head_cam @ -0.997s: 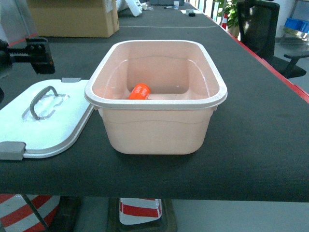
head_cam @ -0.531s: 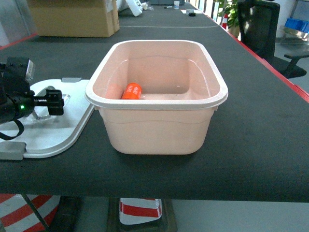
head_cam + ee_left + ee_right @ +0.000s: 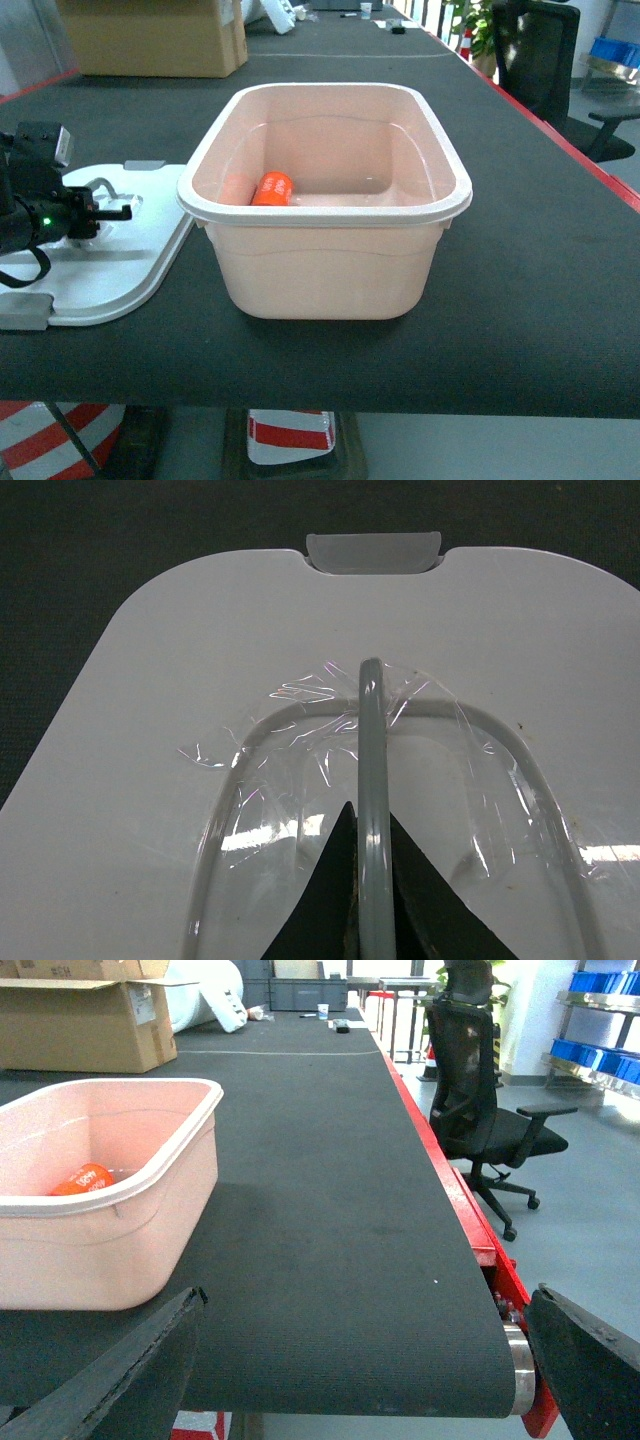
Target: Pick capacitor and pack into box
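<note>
At frame left, the left fingers (image 3: 372,880) grip the lid's handle (image 3: 371,780); the right fingers (image 3: 360,1360) are spread open.

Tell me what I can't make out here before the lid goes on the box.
- Capacitor: its lower part is hidden by the box near wall in head and right wrist views.
- Left gripper: fingers straddle the lid handle; the left wrist frame's bottom edge cuts off the grip.
- Right gripper: only its finger edges show, spread wide, at the right wrist frame's corners.
- Lid's near clip: cropped by the head view's left edge.
</note>
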Available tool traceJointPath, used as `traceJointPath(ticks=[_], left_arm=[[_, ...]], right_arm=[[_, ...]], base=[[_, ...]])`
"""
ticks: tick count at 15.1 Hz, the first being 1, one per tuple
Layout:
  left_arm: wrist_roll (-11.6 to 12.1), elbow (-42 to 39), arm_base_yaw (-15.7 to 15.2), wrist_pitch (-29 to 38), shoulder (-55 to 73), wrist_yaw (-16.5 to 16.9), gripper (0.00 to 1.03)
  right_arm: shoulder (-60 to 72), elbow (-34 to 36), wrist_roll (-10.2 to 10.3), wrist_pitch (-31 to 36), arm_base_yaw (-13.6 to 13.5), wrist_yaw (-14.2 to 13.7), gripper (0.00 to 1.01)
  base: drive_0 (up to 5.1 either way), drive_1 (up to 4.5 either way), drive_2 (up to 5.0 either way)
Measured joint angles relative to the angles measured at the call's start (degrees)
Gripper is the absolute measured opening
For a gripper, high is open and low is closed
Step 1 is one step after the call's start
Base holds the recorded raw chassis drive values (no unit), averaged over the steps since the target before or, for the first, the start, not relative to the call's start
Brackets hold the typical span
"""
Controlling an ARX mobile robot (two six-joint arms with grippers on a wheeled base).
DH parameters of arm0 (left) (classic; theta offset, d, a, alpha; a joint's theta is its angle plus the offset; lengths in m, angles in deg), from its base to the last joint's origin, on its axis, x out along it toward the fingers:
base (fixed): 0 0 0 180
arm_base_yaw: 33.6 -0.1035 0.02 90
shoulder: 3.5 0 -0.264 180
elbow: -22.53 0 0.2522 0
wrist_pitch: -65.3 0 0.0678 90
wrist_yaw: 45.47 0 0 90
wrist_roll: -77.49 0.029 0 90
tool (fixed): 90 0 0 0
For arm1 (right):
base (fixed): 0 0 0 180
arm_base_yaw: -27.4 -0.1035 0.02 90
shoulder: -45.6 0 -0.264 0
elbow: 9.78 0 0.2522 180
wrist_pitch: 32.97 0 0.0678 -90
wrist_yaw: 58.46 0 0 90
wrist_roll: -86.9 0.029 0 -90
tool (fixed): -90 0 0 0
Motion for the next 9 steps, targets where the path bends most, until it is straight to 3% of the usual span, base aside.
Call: traceJointPath(ticks=[3,6,7,9], left_arm=[[-0.8,-0.2,-0.2,-1.3,-1.2,-0.7,0.02],[-2.9,-1.5,0.0,-3.3,-11.2,-3.1,0.02],[-4.6,-1.5,2.6,-6.9,-25.3,-9.7,0.02],[-4.9,-2.2,7.6,-9.8,-30.7,-14.3,0.02]], right_arm=[[0.0,0.0,0.0,0.0,0.0,0.0,0.98],[0.0,0.0,0.0,0.0,0.0,0.0,0.98],[0.0,0.0,0.0,0.0,0.0,0.0,0.98],[0.0,0.0,0.0,0.0,0.0,0.0,0.98]], base=[[0.0,0.00,0.0],[0.0,0.00,0.0],[0.0,0.00,0.0],[0.0,0.00,0.0]])
